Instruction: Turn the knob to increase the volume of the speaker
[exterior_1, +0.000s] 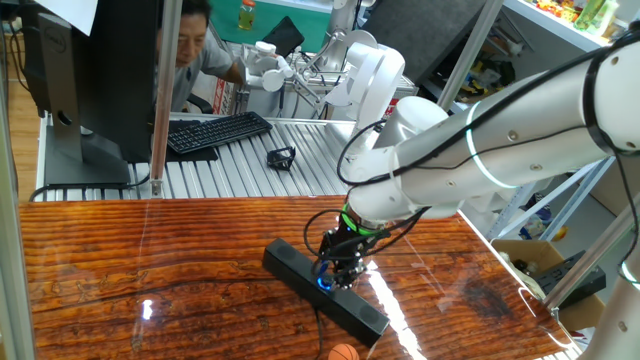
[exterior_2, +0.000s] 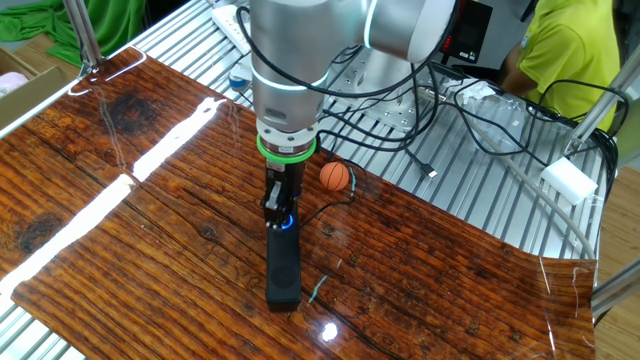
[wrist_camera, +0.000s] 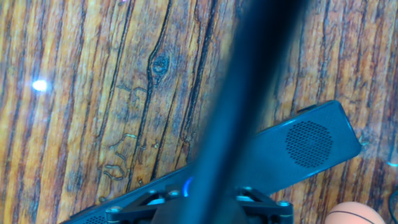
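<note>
The speaker (exterior_1: 290, 265) is a long slim black bar lying diagonally on the wooden table (exterior_1: 150, 260). It also shows in the other fixed view (exterior_2: 283, 270) and in the hand view (wrist_camera: 298, 146). The knob (exterior_1: 324, 283) glows blue at its middle. My gripper (exterior_1: 338, 275) points straight down onto the knob (exterior_2: 286, 222), with a finger on each side of it. In the hand view only a sliver of the knob's blue light (wrist_camera: 186, 184) shows. A blurred dark band (wrist_camera: 249, 93) hides the rest. Whether the fingers press on the knob is not visible.
A small orange ball (exterior_2: 335, 176) lies by the speaker's end, with a thin cable running past it. Behind the table are a black keyboard (exterior_1: 215, 131), a monitor (exterior_1: 90, 70), a seated person (exterior_1: 195, 50) and loose cables (exterior_2: 470, 110) on a ribbed metal surface.
</note>
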